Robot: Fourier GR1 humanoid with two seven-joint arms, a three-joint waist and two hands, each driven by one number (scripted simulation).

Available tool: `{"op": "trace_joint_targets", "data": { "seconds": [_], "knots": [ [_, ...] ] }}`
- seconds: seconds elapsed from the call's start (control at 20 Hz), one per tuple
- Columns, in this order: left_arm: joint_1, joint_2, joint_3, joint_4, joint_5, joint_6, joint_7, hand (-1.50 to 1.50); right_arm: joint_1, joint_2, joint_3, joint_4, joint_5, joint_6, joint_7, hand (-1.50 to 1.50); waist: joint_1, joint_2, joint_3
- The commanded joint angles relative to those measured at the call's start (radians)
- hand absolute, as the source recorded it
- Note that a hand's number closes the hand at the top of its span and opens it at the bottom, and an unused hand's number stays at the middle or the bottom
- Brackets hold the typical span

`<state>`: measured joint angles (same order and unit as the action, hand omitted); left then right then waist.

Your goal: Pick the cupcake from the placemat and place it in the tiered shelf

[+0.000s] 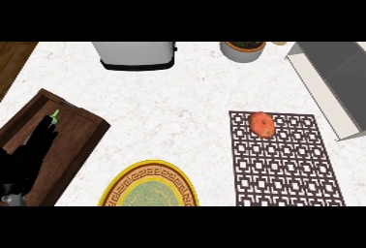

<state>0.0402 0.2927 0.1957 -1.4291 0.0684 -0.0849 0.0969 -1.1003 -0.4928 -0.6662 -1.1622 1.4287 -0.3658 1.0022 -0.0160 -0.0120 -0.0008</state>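
An orange-red cupcake [262,124] sits near the far left corner of a brown lattice placemat [286,169] at the right of the counter. Beyond the mat, at the far right, stands the grey and white tiered shelf [328,82], set at an angle. My left hand [32,152] shows at the left edge, over a dark wooden tray, with its fingers straight and pointing away from me; it holds nothing and is far from the cupcake. My right hand is out of the picture.
The dark wooden tray [75,140] lies at the left with a small green thing [55,115] near its far end. A yellow patterned plate [150,186] is at the front centre. A grey toaster [136,54] and a potted plant [243,50] stand at the back.
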Motion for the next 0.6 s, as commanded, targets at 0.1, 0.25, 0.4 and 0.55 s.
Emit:
{"op": "trace_joint_targets", "data": {
  "seconds": [0.1,0.25,0.4,0.55],
  "knots": [
    [0.073,0.008,0.021,-0.021,0.002,-0.006,-0.019,0.0,0.055,0.034,0.044,-0.387,0.062,0.239,0.143,-1.5,-0.032,-0.02,-0.001],
    [0.065,0.002,0.031,0.014,-0.002,0.005,-0.036,0.0,0.054,0.059,0.065,-0.558,0.118,0.381,0.198,-1.5,-0.046,-0.022,-0.003],
    [0.0,0.005,0.035,0.036,-0.006,0.029,0.006,0.0,0.043,0.118,0.099,-0.68,0.156,0.545,0.232,-1.5,-0.069,-0.024,-0.005],
    [0.03,0.019,0.035,0.006,0.006,0.005,0.02,0.0,0.024,0.143,0.129,-0.829,0.173,0.689,0.212,-1.5,-0.072,-0.039,-0.005]
  ]
}}
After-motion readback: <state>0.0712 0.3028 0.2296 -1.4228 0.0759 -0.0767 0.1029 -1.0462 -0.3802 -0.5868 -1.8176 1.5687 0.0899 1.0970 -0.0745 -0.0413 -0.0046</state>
